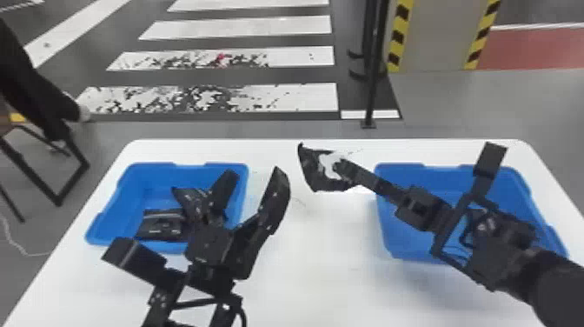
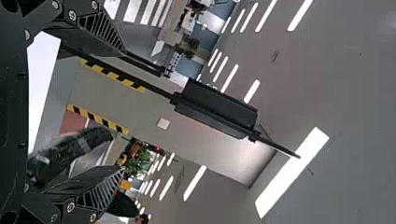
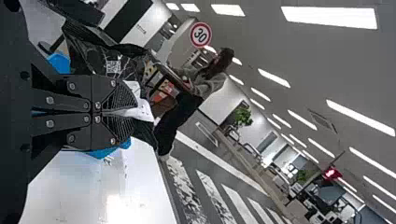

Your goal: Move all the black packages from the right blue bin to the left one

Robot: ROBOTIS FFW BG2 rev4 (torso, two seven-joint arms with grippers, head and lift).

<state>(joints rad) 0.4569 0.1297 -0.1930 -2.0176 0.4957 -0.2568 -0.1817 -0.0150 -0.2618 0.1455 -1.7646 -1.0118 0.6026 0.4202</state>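
Black right gripper [image 1: 341, 166] pinches crumpled black plastic package [image 1: 311, 170]; spread black left gripper [image 1: 253, 173], at nine o'clock, could snag it.

Seemingly striped grey floor [image 1: 256, 116], chair [image 1: 74, 151].

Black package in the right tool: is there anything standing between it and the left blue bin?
Yes. In the head view, the left tool, open, shows between the black package in the right tool and the left blue bin. Whether it truly blocks the way, I cannot tell.
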